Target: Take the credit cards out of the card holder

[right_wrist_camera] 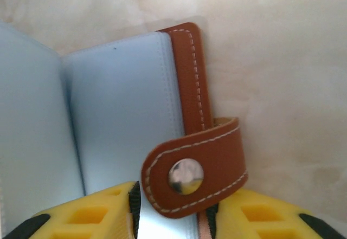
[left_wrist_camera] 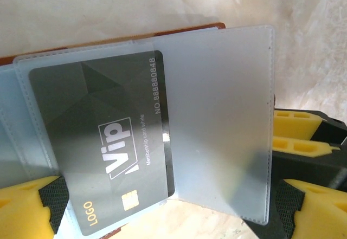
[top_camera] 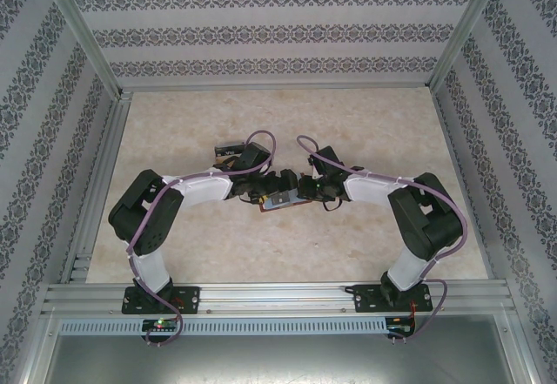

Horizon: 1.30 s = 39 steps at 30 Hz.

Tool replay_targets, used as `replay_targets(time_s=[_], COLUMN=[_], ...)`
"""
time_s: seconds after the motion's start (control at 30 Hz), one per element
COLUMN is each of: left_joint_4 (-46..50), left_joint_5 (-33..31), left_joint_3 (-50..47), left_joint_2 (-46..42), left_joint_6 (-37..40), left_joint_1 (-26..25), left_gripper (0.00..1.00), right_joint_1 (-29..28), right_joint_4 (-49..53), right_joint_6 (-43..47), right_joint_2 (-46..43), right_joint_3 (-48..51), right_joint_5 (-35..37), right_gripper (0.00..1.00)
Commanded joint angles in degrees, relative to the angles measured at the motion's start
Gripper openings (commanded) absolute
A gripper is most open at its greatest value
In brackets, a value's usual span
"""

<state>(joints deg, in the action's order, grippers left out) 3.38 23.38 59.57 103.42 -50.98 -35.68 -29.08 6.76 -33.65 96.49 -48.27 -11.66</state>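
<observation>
A beige marbled table (top_camera: 296,123) fills the floor of the enclosure. On the table, left of its middle, lies a small box (top_camera: 228,150) with dark contents and a pale strip along its far edge. Walls (top_camera: 278,27) papered in white with grey ornamental bands rise beyond the far edge and both side edges of the table. Aluminium posts (top_camera: 83,27) slant up from the table's far corners. Along the table's near edge runs an aluminium rail (top_camera: 278,295), and just nearer than that a slotted white duct (top_camera: 278,325), then a dull grey metal sheet (top_camera: 278,358).
</observation>
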Motion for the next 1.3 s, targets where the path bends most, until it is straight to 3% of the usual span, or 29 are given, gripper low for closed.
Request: replay_targets(time_s=[0.0, 0.4, 0.77, 0.8, 0.9, 1.03, 1.13, 1.27], left_joint_4=[-0.4, 1.4, 7.9, 8.5, 9.4, 9.0, 9.0, 8.7], left_joint_5=[0.2, -1.2, -8.9, -9.8, -11.4, -11.6, -11.0, -10.0], left_joint_3=[1.5, 1.9, -1.2, -2.1, -4.5, -5.6, -4.8, -3.4], left_joint_2=[0.4, -1.4, -9.3, -10.1, -11.2, -10.2, -8.0, -5.3], left_joint_6=[1.3, 2.5, 4.5, 4.3, 3.3, 2.9, 3.3, 3.8], left_joint_1=[-1.1, -1.1, -0.5, -0.4, 0.1, 0.1, 0.1, 0.1], left_gripper=[0.99, 0.99, 0.98, 0.94, 0.64, 0.30, 0.12, 0.08], right_joint_1=[0.8, 5.8, 2.7, 2.2, 1.1, -0.2, -0.7, -0.8], right_joint_4=[2.6, 5.1, 3.6, 3.4, 2.6, 1.8, 0.6, -0.5], right_joint_6=[-1.2, 0.8, 0.9, 1.0, 0.8, 0.8, 0.0, -0.6], right_joint_2=[-1.1, -14.0, -13.0, -12.7, -10.7, -6.8, -3.9, -0.6], right_joint_3=[2.6, 3.7, 1.1, 0.7, -0.8, -2.9, -3.9, -4.8], right_joint_5=[0.5, 1.3, -3.4, -3.7, -5.5, -7.8, -9.8, -11.6], right_gripper=[0.48, 0.47, 0.37, 0.36, 0.31, 0.26, 0.25, 0.23])
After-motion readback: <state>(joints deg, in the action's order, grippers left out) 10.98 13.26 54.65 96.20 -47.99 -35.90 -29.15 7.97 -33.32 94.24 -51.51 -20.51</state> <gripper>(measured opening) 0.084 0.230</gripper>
